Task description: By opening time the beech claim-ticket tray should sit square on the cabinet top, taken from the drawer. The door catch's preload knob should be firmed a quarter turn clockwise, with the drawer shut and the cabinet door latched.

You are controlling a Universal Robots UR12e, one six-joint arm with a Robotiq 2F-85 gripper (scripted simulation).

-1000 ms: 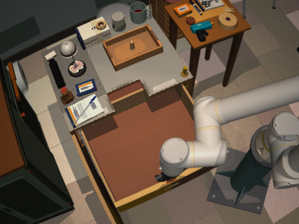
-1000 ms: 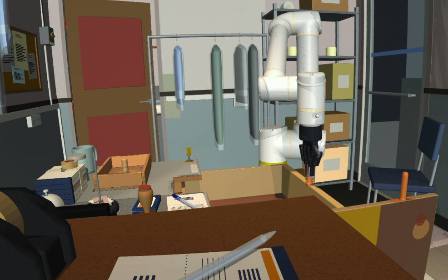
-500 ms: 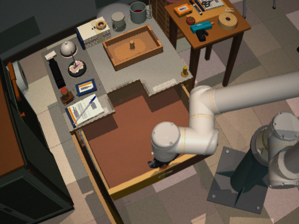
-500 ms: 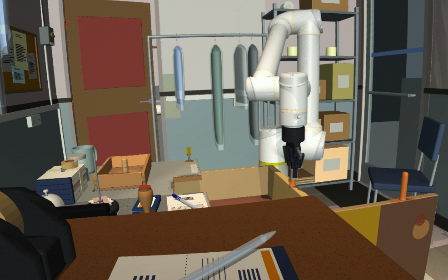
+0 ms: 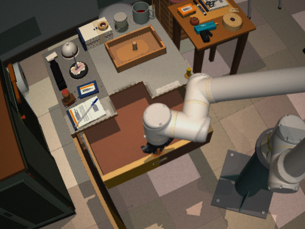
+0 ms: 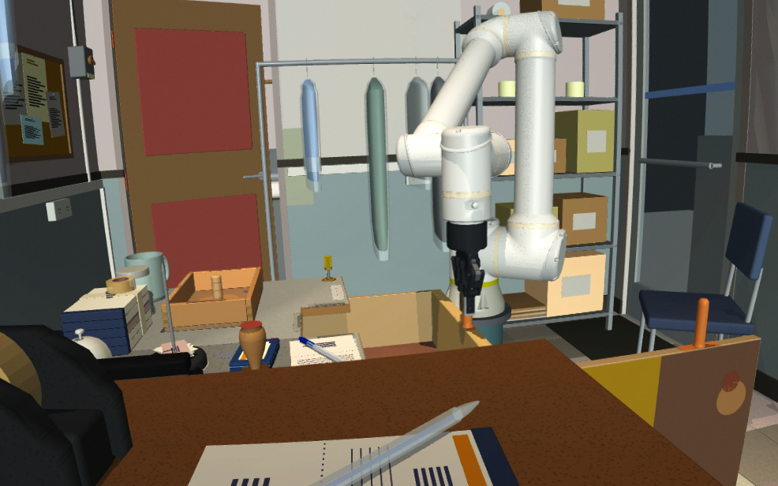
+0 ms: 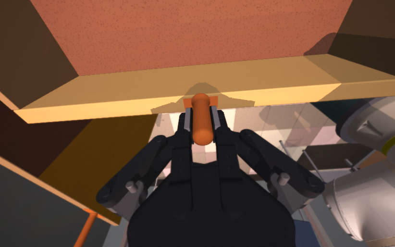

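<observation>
My gripper [image 7: 201, 122] hangs over the front panel of the drawer [image 5: 131, 137]. The drawer's orange handle [image 7: 201, 119] is held between its closed fingers [image 5: 155, 150] [image 6: 468, 309]. The drawer stands partly out of the cabinet, and its brown floor is empty. The beech tray [image 5: 135, 47] [image 6: 213, 298] sits on the grey cabinet top, with a short peg upright in its middle. A small yellow knob [image 5: 188, 72] [image 6: 328, 267] stands at the cabinet top's right edge. The cabinet door [image 6: 682, 395] stands open at the right, with an orange handle [image 6: 702, 324] on it.
Behind the cabinet top a mug [image 5: 141, 12], a jar [image 5: 120, 22] and a card box [image 5: 94, 34] stand in a row. A bell, a stamp [image 5: 66, 96] and a notepad with a pen [image 5: 85, 112] fill the left strip. A side table [image 5: 213, 22] stands to the right.
</observation>
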